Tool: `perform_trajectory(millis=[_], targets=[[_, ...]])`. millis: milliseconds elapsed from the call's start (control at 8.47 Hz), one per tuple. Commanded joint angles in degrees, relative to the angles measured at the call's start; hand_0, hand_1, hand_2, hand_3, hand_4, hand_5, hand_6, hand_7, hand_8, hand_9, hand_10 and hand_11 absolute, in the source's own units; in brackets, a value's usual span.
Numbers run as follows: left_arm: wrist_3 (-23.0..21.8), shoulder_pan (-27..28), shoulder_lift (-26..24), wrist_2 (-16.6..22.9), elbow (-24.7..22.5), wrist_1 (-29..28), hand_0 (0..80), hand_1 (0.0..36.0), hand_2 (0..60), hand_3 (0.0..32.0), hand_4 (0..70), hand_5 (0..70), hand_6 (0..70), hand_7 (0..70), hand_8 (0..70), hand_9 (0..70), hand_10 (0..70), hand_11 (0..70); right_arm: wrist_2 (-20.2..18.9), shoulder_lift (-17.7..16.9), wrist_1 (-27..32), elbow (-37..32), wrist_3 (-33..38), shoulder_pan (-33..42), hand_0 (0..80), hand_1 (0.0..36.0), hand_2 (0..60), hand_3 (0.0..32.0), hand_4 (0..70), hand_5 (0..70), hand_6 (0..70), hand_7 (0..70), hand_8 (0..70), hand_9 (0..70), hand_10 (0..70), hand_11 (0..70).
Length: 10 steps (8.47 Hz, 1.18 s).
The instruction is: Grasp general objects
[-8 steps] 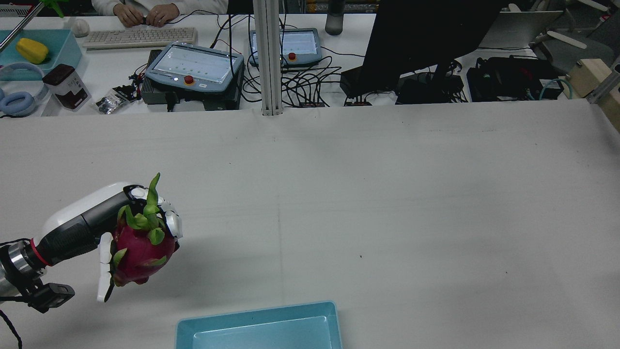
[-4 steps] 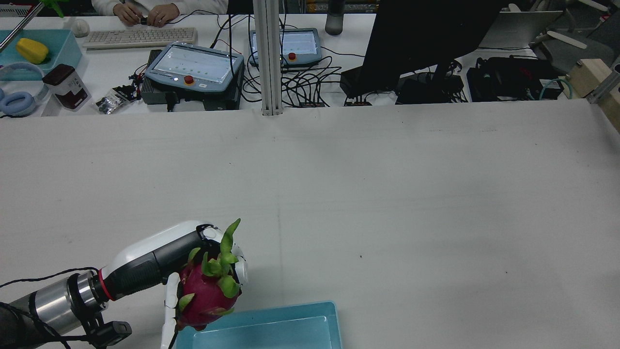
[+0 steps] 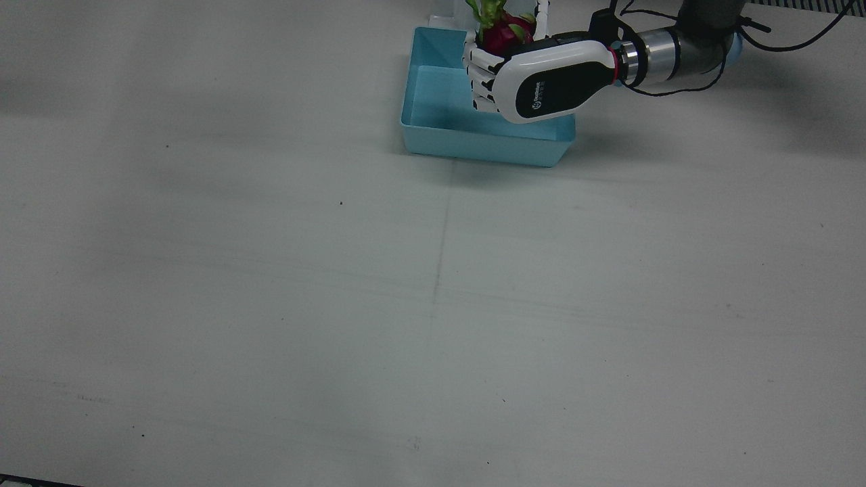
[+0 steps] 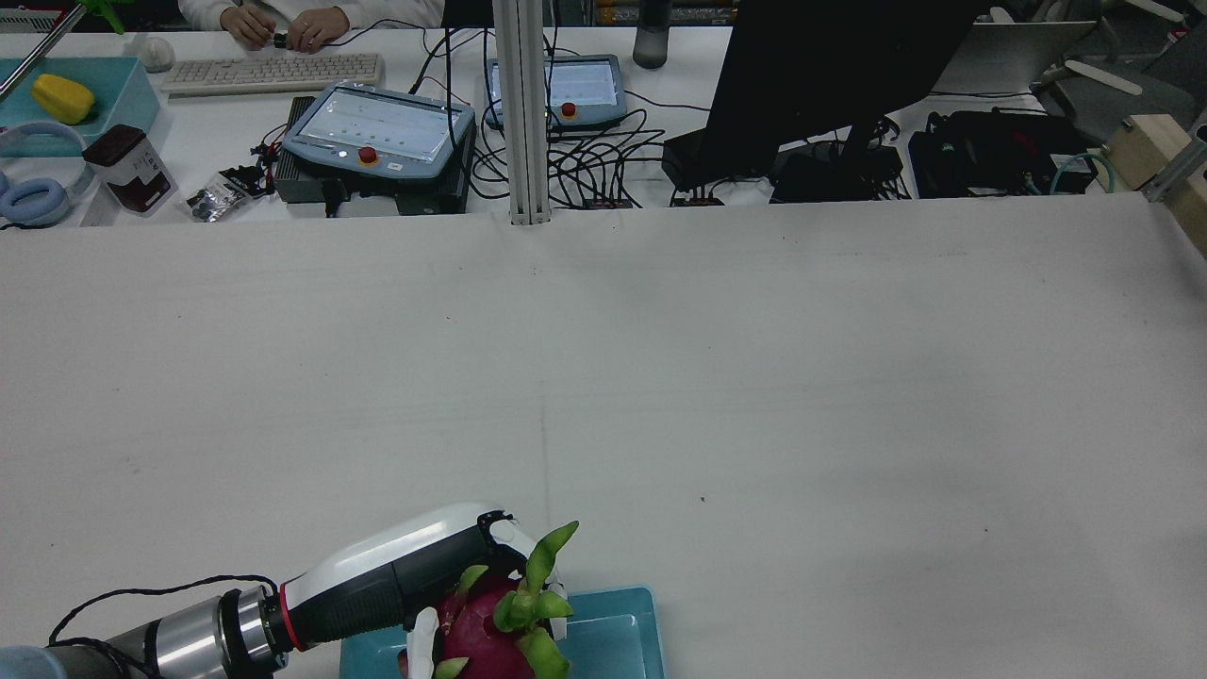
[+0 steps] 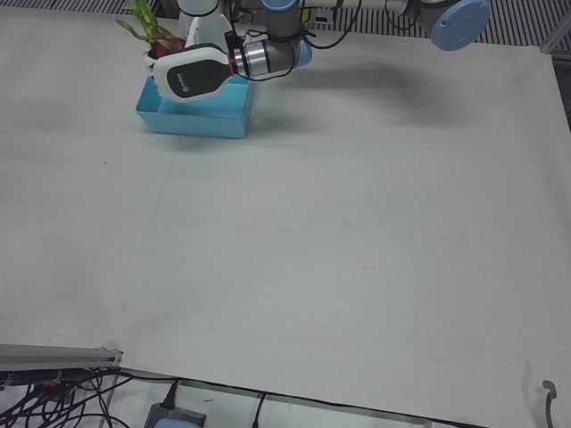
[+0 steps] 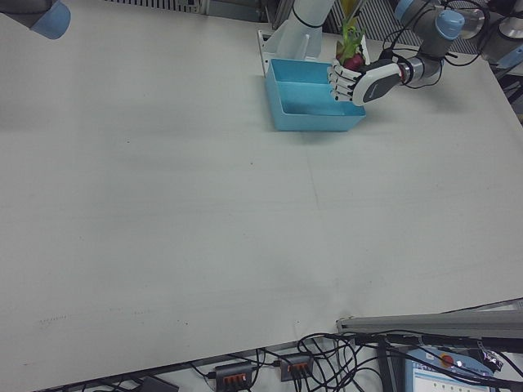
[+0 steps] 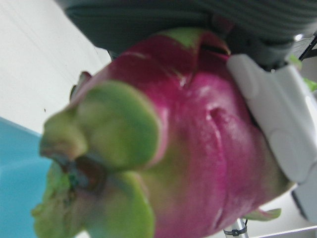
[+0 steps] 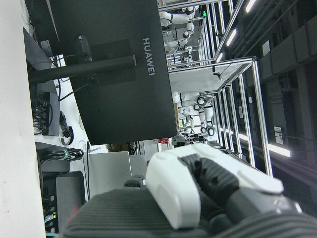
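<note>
A pink dragon fruit with green scales is held off the table, my left hand shut around it. The fruit hangs over the left part of a light-blue tray at the table's robot-side edge. In the front view the left hand covers the tray's right half, with the fruit behind its fingers. The left hand view is filled by the fruit, with a white finger pressed on it. My right hand shows only partly in its own view, and its finger posture is unclear.
Beyond the table's far edge stand a metal post, two teach pendants, tangled cables, a black monitor and a keyboard with a person's hands behind it. The wide white table carries only the tray.
In the rear view, my left hand has carried the dragon fruit from the table's left side rightward and toward the robot-side edge, ending over the blue tray.
</note>
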Motion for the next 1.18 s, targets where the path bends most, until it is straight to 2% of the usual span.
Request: perform_trajectory(millis=[0,118,236,354,472,590,826,1062], targets=[[0.3,3.5,-0.3,-0.3,3.3,-5.4,48.5,11.8,60.0,0.0,70.0,70.0,70.0,70.0,70.0,70.0,70.0,70.0,0.0,0.0,0.0,0.0,0.0,0.0,0.0,0.0,0.0,0.0,0.0,0.0,0.0,0.0,0.0,0.0,0.0,0.0],[0.3,4.0,-0.2,-0.3,3.4,-5.8,47.4,5.8,35.2,0.0,57.4,70.0,70.0,70.0,64.2,70.0,68.9,70.0,0.0,0.0,0.0,-0.1,0.0,0.0,0.0,0.0,0.0,0.0,0.0,0.0,0.0,0.0,0.0,0.0,0.0,0.0],[0.3,3.7,-0.2,-0.3,3.3,-6.5,48.9,5.6,1.2,0.0,45.4,15.2,34.0,36.5,31.5,24.0,27.9,40.2,0.0,0.0,0.0,0.0,0.0,0.0,0.0,0.0,0.0,0.0,0.0,0.0,0.0,0.0,0.0,0.0,0.0,0.0],[0.3,3.7,-0.1,-0.3,3.4,-7.2,49.7,7.5,0.0,0.0,31.4,0.0,15.3,12.0,18.2,5.8,15.3,22.6,0.0,0.0,0.0,0.0,0.0,0.0,0.0,0.0,0.0,0.0,0.0,0.0,0.0,0.0,0.0,0.0,0.0,0.0],[0.3,3.7,-0.1,-0.3,3.4,-7.3,48.9,7.4,0.0,0.0,21.0,0.0,7.6,2.5,12.6,0.0,8.8,13.4,0.0,0.0,0.0,0.0,0.0,0.0,0.0,0.0,0.0,0.0,0.0,0.0,0.0,0.0,0.0,0.0,0.0,0.0],[0.3,3.6,0.0,-0.3,3.5,-7.3,48.7,7.4,0.0,0.0,18.9,0.0,6.0,1.2,11.3,0.0,7.0,10.8,0.0,0.0,0.0,0.0,0.0,0.0,0.0,0.0,0.0,0.0,0.0,0.0,0.0,0.0,0.0,0.0,0.0,0.0],[0.2,3.6,0.0,-0.3,3.5,-7.8,49.2,8.1,0.0,0.0,17.6,0.0,6.0,3.9,11.0,0.0,6.9,10.8,0.0,0.0,0.0,0.0,0.0,0.0,0.0,0.0,0.0,0.0,0.0,0.0,0.0,0.0,0.0,0.0,0.0,0.0],[-0.6,3.0,1.3,-0.3,3.4,-9.0,49.4,8.6,0.0,0.0,15.3,0.0,5.3,3.5,11.5,0.0,5.6,9.0,0.0,0.0,0.0,0.0,0.0,0.0,0.0,0.0,0.0,0.0,0.0,0.0,0.0,0.0,0.0,0.0,0.0,0.0]])
